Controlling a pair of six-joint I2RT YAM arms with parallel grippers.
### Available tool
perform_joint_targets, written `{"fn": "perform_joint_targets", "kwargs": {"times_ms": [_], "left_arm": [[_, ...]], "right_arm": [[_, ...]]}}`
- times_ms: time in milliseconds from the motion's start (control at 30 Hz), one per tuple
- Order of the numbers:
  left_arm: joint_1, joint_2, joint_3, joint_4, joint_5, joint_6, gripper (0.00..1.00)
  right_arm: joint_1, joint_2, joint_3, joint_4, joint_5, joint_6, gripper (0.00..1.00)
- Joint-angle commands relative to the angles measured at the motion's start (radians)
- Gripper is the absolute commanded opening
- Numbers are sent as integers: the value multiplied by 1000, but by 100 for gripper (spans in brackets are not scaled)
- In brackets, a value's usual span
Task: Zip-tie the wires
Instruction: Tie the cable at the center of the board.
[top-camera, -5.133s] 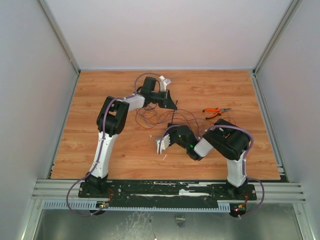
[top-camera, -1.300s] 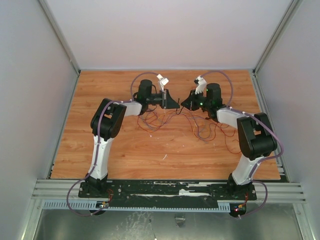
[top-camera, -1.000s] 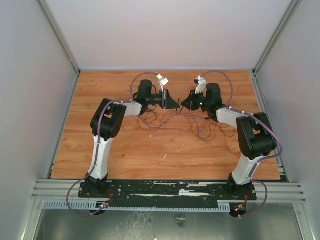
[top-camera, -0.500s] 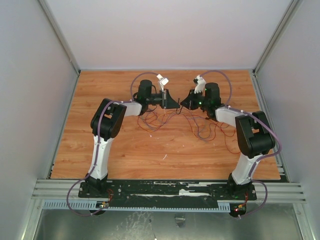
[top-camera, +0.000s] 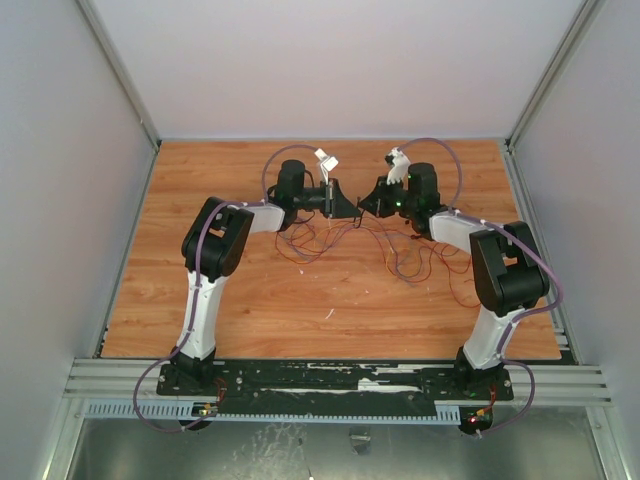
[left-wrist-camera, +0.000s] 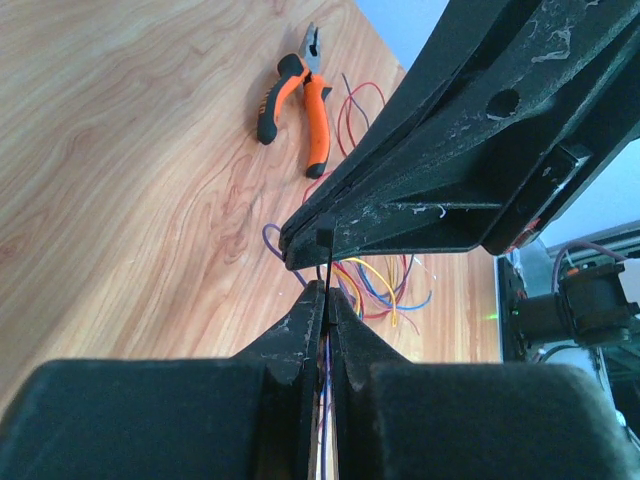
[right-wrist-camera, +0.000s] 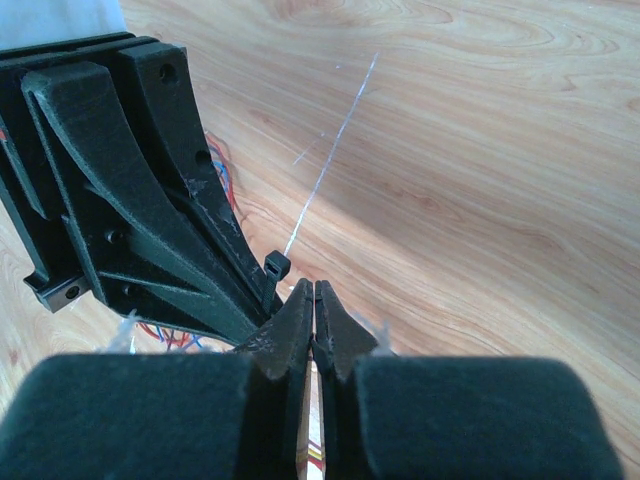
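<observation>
Both hands meet tip to tip toward 12 o'clock on the counter (top-camera: 250, 300). Left hand (top-camera: 352, 206): fingers (left-wrist-camera: 303, 335) a sliver apart, zip tie (left-wrist-camera: 325, 255) running out between them; firm pinch or not, cannot tell. Right hand (top-camera: 367, 206): pressed together, just beside the tie's head. Wires (top-camera: 405, 258) sprawl at 6 o'clock of both.

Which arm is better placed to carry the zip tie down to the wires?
Left, probably: the zip tie runs between the left end effector's fingers. The right end effector is shut beside the tie's head; a grip there isn't visible. The wires lie near both.
</observation>
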Motion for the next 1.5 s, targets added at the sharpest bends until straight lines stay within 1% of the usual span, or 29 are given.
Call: {"fn": "perform_joint_targets", "kwargs": {"times_ms": [0, 833, 1467], "left_arm": [[-12, -34, 1, 36, 30, -2, 8], [-13, -22, 23, 29, 28, -16, 8], [-13, -5, 28, 19, 15, -11, 8]], "right_arm": [[14, 16, 39, 0, 23, -1, 0], [41, 10, 22, -25, 76, -34, 0], [42, -31, 10, -48, 93, -29, 0]]}}
